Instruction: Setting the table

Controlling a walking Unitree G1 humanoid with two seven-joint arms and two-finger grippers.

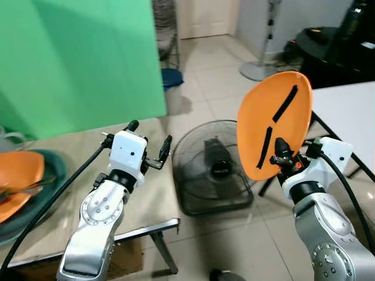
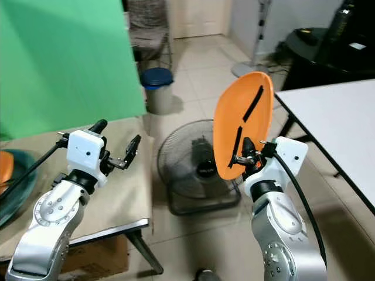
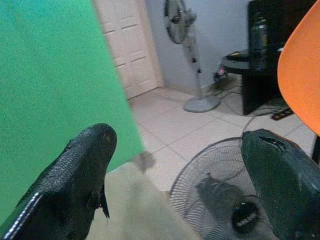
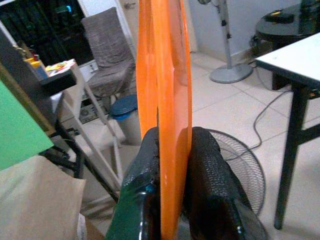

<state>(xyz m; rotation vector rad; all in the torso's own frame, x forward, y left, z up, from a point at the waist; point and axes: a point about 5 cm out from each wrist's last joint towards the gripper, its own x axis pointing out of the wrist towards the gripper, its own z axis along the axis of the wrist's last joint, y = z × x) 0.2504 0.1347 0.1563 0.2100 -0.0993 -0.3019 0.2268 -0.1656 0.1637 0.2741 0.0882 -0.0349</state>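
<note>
An orange plate (image 1: 275, 123) stands upright on edge in the air between the two tables, with black tape strips on its face. My right gripper (image 1: 280, 153) is shut on the plate's lower rim; in the right wrist view both fingers (image 4: 210, 175) press the orange plate (image 4: 164, 90) between them. My left gripper (image 1: 149, 143) is open and holds nothing, raised above the right end of the beige table (image 1: 143, 199). More orange dishes (image 1: 17, 178) lie in a teal basin (image 1: 53, 161) at the far left. The white table (image 1: 345, 108) is to my right.
A black floor fan (image 1: 214, 167) lies on the tiled floor between the tables. A green screen (image 1: 82, 58) stands behind the beige table. A blue bin (image 2: 157, 88), a grey chair (image 4: 107, 55) and a standing fan's base (image 1: 258, 70) are farther back.
</note>
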